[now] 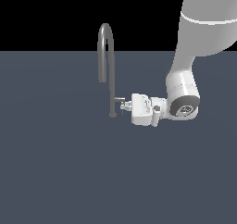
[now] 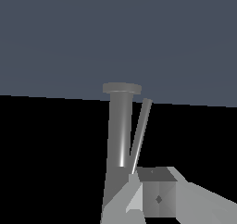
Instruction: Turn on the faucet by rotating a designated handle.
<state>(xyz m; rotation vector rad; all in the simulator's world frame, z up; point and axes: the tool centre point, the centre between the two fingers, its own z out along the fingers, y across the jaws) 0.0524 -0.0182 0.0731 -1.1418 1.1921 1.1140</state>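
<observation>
The faucet (image 1: 111,75) stands upright on the dark floor (image 1: 55,172) toward the exterior view's left of centre, its spout arching over to the left of the stem, and the handle (image 1: 119,99) juts from the low part of the stem toward the exterior view's right. The gripper (image 1: 124,106) reaches in sideways from the right, its tips right at the handle's outer end; the pictures are too small to show whether the jaws are parted or closed on the stub, so I cannot tell. In the wrist view the stem (image 2: 120,130) and a thin slanted pin (image 2: 141,133) beside it rise just past a grey finger (image 2: 157,197) (contact is not clear there either). To do this step well, I judge the tips should bear on the pin near its free end, push steadily around the stem's axis rather than straight into it, and keep the white hand (image 1: 143,109) clear of the stem so the lever swings freely
</observation>
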